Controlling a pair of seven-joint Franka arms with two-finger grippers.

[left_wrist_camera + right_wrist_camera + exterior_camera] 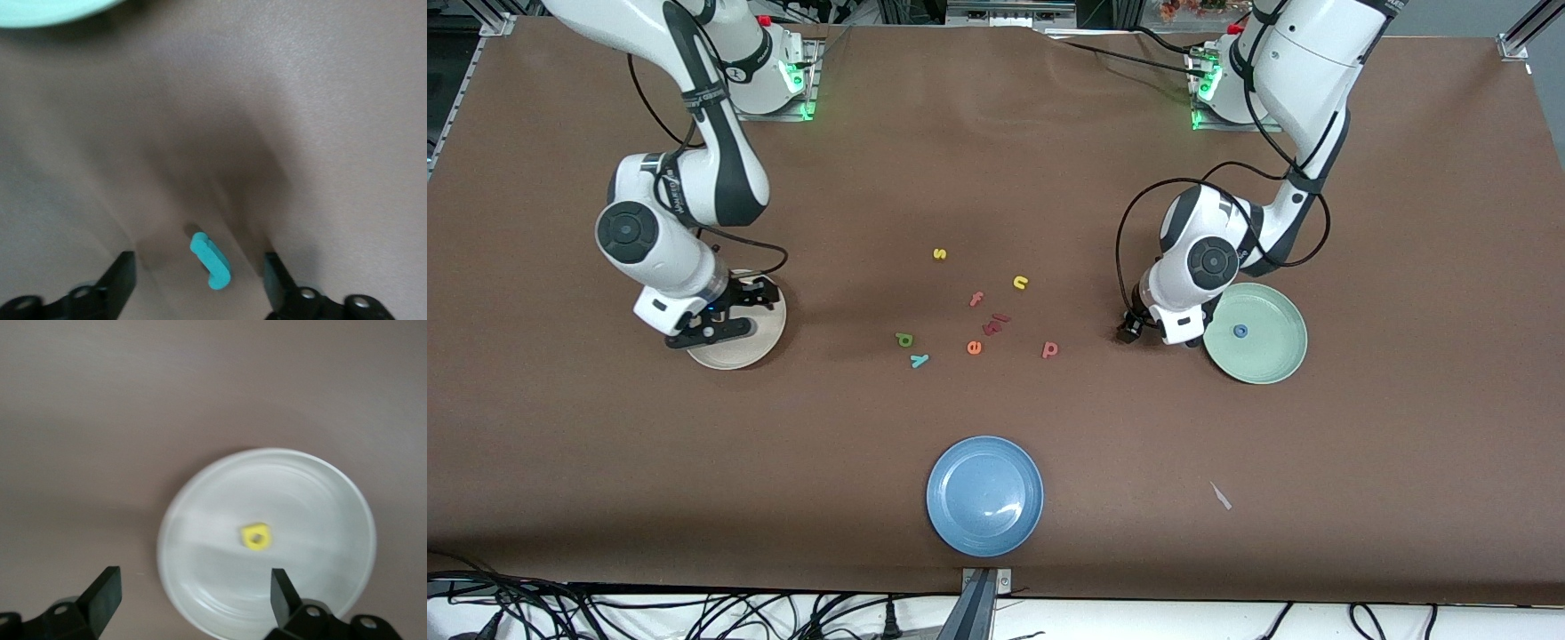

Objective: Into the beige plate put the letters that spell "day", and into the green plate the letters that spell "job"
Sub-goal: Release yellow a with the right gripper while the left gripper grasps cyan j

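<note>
My left gripper [199, 283] sits low on the table just beside the green plate [1272, 351], fingers spread around the teal j [211, 261]; the blue o [1240, 331] already lies in that plate. My right gripper [193, 597] hangs spread over the beige plate [320, 493], the yellow a [256, 537] lying in it. I worry the tilted j could squirt sideways as the fingers close.
</note>
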